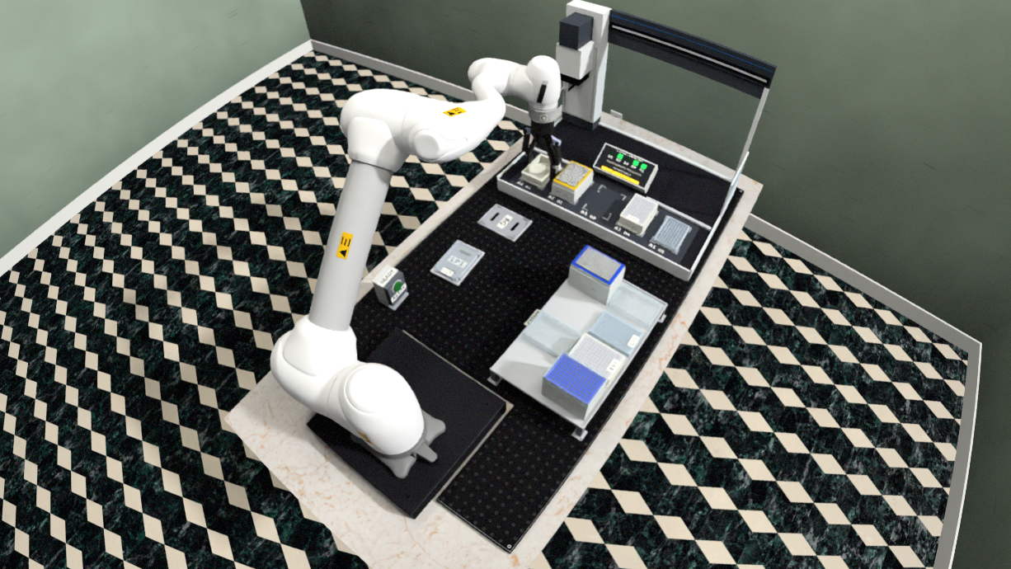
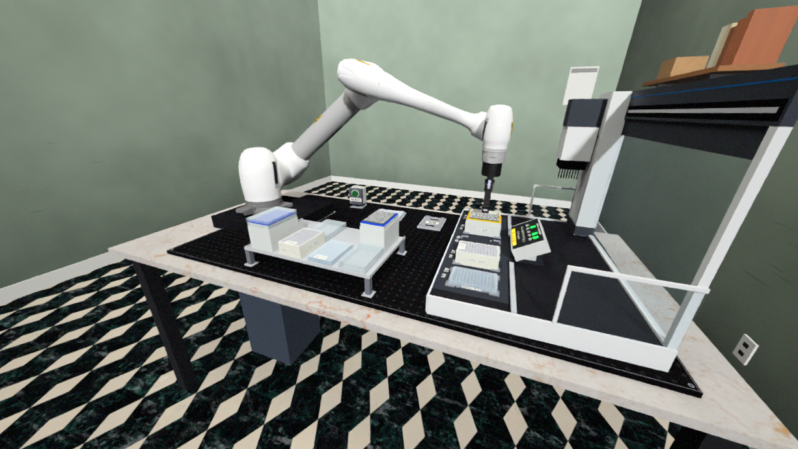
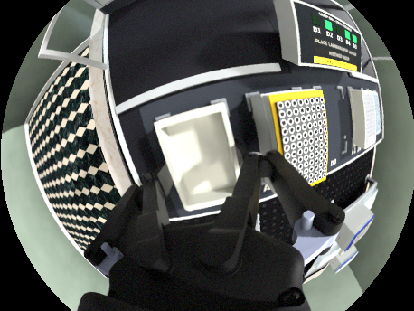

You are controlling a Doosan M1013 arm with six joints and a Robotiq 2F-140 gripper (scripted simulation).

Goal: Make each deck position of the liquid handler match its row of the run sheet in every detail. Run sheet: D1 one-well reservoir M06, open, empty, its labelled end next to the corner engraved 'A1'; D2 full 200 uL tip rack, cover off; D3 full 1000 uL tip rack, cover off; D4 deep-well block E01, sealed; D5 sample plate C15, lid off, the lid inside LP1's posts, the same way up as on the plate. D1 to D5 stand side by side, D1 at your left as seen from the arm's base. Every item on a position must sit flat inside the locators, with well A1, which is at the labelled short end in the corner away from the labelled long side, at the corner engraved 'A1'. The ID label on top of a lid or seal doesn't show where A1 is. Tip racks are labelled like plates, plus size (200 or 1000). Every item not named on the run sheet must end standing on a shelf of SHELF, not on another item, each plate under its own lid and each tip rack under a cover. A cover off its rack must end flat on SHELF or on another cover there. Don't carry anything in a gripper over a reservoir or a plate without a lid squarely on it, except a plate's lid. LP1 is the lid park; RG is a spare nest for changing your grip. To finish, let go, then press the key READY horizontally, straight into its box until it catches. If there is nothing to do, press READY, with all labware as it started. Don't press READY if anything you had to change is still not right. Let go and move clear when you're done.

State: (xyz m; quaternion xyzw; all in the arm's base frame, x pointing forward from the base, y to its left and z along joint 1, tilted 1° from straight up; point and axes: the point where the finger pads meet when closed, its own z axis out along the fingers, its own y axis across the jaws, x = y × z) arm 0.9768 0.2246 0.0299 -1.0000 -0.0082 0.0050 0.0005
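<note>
My gripper (image 1: 542, 159) reaches straight down over deck position D1 at the left end of the deck row. Its fingers are shut on the long sides of the white one-well reservoir (image 1: 538, 171), which is open and looks empty in the wrist view (image 3: 195, 159). The reservoir is level at D1; I cannot tell whether it rests on the deck. A yellow-rimmed tip rack (image 1: 571, 181) stands uncovered at D2, close to the right finger. D3 (image 1: 601, 198) holds nothing. A white deep-well block (image 1: 637, 213) is at D4 and a clear plate (image 1: 670, 232) at D5.
The SHELF (image 1: 580, 331) holds a blue-rimmed open tip rack (image 1: 597, 272), a blue-covered rack (image 1: 574, 381), several plates and clear covers. The RG nest (image 1: 500, 218), the lid park LP1 (image 1: 457, 262) and the READY key (image 1: 394, 288) lie on the black board. The pipetting head (image 1: 580, 49) stands behind D1.
</note>
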